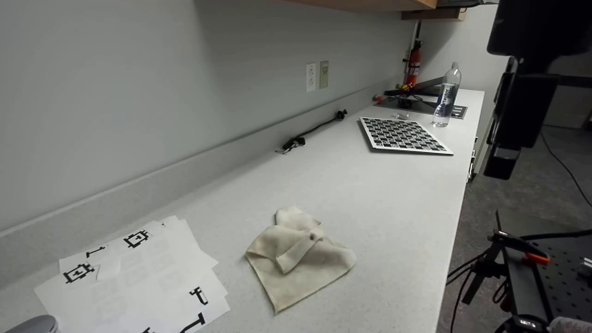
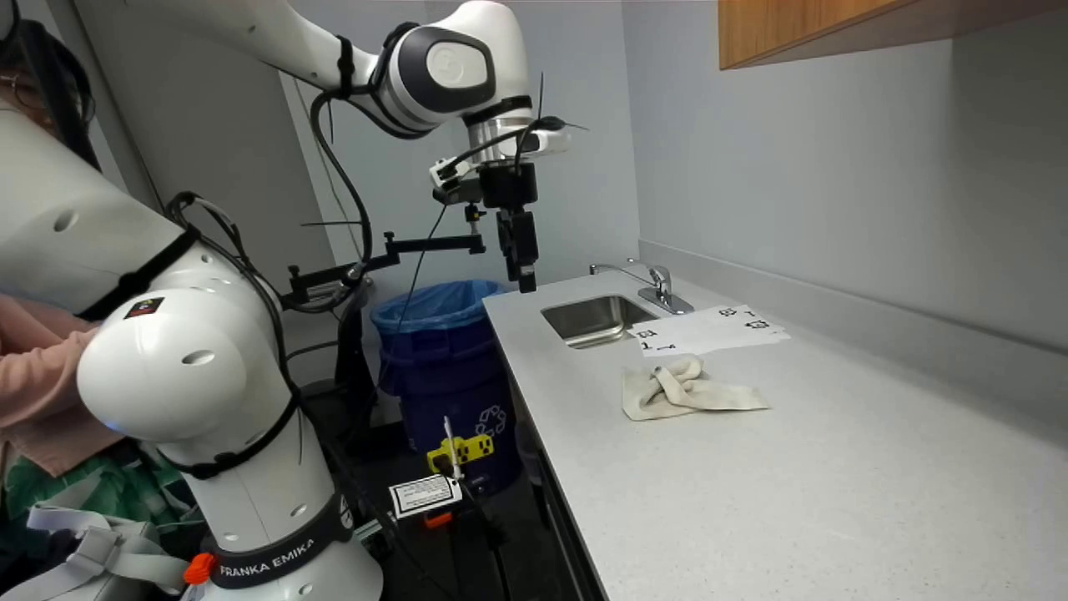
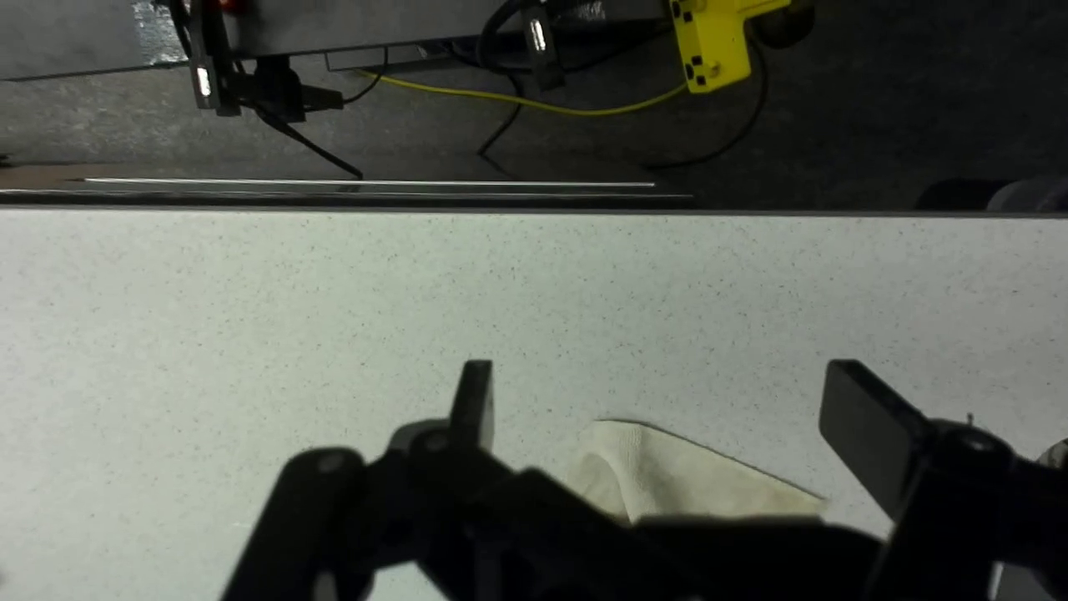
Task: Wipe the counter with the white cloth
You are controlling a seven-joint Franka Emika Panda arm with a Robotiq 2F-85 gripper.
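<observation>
The white cloth (image 1: 305, 273) lies crumpled and folded over itself on the pale speckled counter (image 1: 379, 199). It also shows on the counter in an exterior view (image 2: 692, 396). In the wrist view, part of the cloth (image 3: 701, 480) shows between and below the fingers; the rest is hidden behind the gripper body. My gripper (image 3: 659, 376) is open, with its two fingers wide apart and nothing between them. In both exterior views the gripper (image 1: 503, 162), (image 2: 524, 280) hangs pointing down, well above the counter and apart from the cloth.
Marker sheets (image 1: 138, 282) lie beside the cloth, close to the sink (image 2: 576, 338) and faucet (image 2: 661, 292). A checkered board (image 1: 402, 134), a water bottle (image 1: 446, 97) and a black cable (image 1: 296, 142) lie or stand farther along. A wall cabinet (image 2: 801, 33) overhangs the counter.
</observation>
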